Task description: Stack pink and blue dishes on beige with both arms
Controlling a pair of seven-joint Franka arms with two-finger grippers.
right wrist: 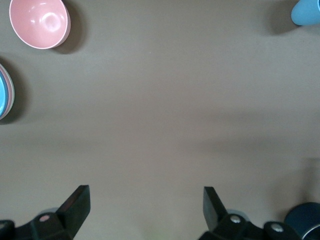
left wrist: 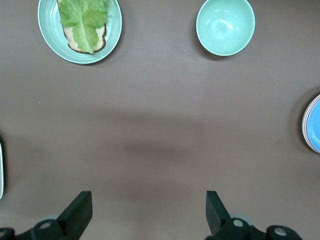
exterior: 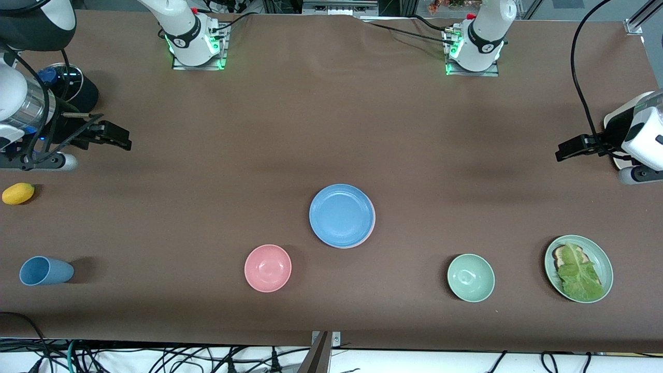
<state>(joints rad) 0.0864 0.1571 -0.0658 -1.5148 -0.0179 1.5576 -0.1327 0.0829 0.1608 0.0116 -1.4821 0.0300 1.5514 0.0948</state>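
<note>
A brown, matte cloth covers the table point(exterior: 331, 129). Near its middle sits a stack of flat, shallow round plates: the sky-blue plate point(exterior: 342, 215) lies on top, smooth and unglossy, and a thin salmon-pink plate rim point(exterior: 371, 228) peeks out under its edge on the side toward the left arm's end. The left wrist view shows layered edges there, pink and a paler band beneath the blue; whether that lowest band is the beige plate cannot be told.

Nearer the front camera stand a small deep pink bowl point(exterior: 268, 268) and a pale green bowl point(exterior: 471, 277), both glossy inside. A pale green plate point(exterior: 578, 268) carries a lettuce leaf on a slice of bread. A blue cup point(exterior: 45, 271) lies on its side, and a yellow lemon-like fruit point(exterior: 18, 193) rests close by.

The left gripper point(left wrist: 148, 212) hangs over bare cloth at its own end of the table, jaws wide apart and holding nothing. The right gripper point(right wrist: 145, 207) hangs likewise at its end, jaws spread and unladen. The stack lies well apart from both.
</note>
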